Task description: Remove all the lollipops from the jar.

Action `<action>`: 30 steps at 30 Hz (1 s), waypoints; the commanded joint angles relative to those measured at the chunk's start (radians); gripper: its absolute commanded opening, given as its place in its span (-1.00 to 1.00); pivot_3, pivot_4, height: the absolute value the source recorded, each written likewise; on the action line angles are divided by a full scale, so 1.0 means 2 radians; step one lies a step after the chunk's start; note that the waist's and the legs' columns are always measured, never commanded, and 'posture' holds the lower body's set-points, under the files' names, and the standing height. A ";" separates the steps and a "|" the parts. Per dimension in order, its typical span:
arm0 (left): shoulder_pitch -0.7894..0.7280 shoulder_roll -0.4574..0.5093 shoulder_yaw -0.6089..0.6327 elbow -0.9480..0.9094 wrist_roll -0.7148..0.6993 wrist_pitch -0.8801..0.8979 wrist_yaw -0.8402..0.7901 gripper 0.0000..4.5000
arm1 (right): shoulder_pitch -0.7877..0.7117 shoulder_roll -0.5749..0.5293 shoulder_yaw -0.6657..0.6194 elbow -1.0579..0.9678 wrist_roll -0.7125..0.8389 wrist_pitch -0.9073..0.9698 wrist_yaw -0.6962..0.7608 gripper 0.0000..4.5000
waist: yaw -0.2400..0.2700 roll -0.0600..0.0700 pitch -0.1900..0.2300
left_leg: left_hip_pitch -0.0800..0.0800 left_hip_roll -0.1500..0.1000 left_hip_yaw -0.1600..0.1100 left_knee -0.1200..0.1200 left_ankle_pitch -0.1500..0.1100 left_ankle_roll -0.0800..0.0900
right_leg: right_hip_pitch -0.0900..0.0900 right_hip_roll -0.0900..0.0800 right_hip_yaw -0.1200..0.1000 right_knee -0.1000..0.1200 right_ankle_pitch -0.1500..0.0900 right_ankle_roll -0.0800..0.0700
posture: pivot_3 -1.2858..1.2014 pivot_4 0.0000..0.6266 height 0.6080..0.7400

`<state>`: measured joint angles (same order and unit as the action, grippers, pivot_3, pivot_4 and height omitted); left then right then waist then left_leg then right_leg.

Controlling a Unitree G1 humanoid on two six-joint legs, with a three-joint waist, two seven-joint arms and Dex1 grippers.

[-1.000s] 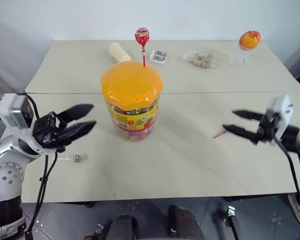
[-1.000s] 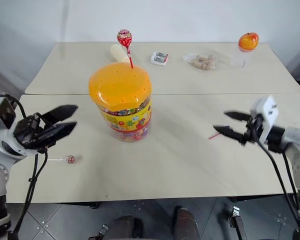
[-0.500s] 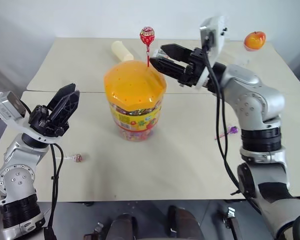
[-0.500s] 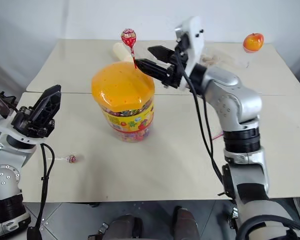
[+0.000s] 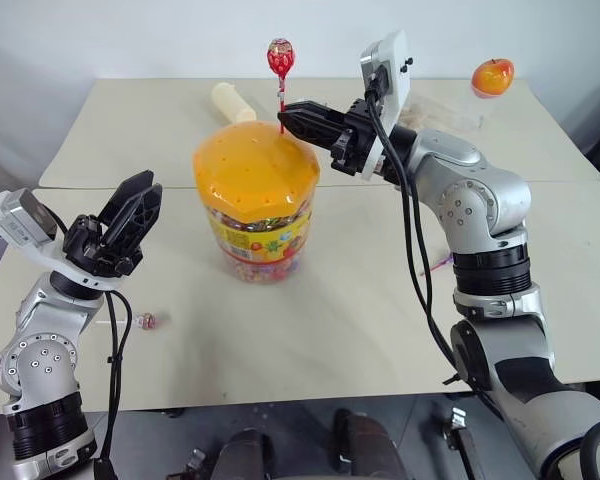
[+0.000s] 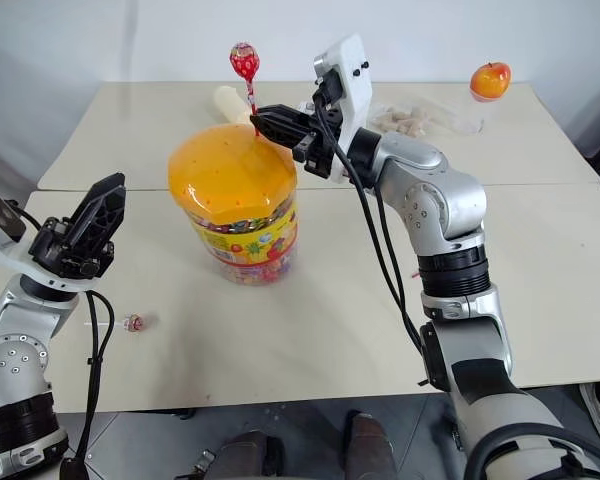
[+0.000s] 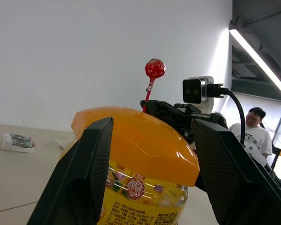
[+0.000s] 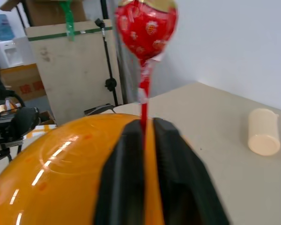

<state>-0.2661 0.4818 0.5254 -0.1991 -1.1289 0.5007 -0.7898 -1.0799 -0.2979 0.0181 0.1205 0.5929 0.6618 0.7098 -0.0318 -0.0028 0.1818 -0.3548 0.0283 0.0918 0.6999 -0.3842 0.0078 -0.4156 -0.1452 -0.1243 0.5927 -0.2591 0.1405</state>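
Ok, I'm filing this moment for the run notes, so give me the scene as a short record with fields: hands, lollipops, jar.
right hand: shut on the red lollipop's stick, just above the lid
left hand: open, holding nothing, beside the jar
red lollipop: upright, stick in a lid hole
jar: upright on the table, orange lid on
pink lollipop: lying on the table near the left arm
other lollipop: stick partly hidden behind the right arm

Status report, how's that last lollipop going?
Right claw shut on red lollipop stick, still in jar lid. Left claw open, idle. Nothing blocking.
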 commanded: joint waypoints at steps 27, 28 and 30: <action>0.054 0.144 -0.139 -0.024 0.173 -0.050 -0.236 0.25 | 0.498 -0.410 -0.207 -0.151 -0.048 -0.024 0.214 -0.98 | 0.012 0.001 0.001 | 0.001 0.000 0.004 0.000 0.000 0.000 | 0.001 0.000 0.002 -0.003 0.000 0.000 | 0.03 -0.52 1.00; 0.049 0.142 -0.147 -0.026 0.175 -0.049 -0.235 0.25 | 0.509 -0.398 -0.202 -0.148 -0.058 -0.030 0.201 -0.98 | 0.011 0.001 0.001 | 0.002 0.001 0.005 0.000 0.000 0.001 | 0.001 0.000 0.003 -0.004 0.000 -0.001 | 0.03 -0.52 1.00; 0.040 0.143 -0.162 -0.027 0.184 -0.046 -0.233 0.25 | 0.531 -0.390 -0.184 -0.139 -0.090 -0.061 0.192 -0.98 | 0.013 0.002 0.001 | 0.002 0.001 0.006 0.000 0.000 0.001 | 0.001 0.000 0.004 -0.003 0.001 -0.001 | 0.03 -0.52 1.00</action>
<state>-0.1735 0.7630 0.2094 -0.2308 -0.7759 0.4177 -1.2528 -0.0273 -1.0752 -0.3352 -0.1511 0.4489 0.5862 1.1133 -0.0051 0.0005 0.1832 -0.3510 0.0294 0.1035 0.7010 -0.3841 0.0096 -0.4136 -0.1451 -0.1163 0.5864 -0.2576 0.1378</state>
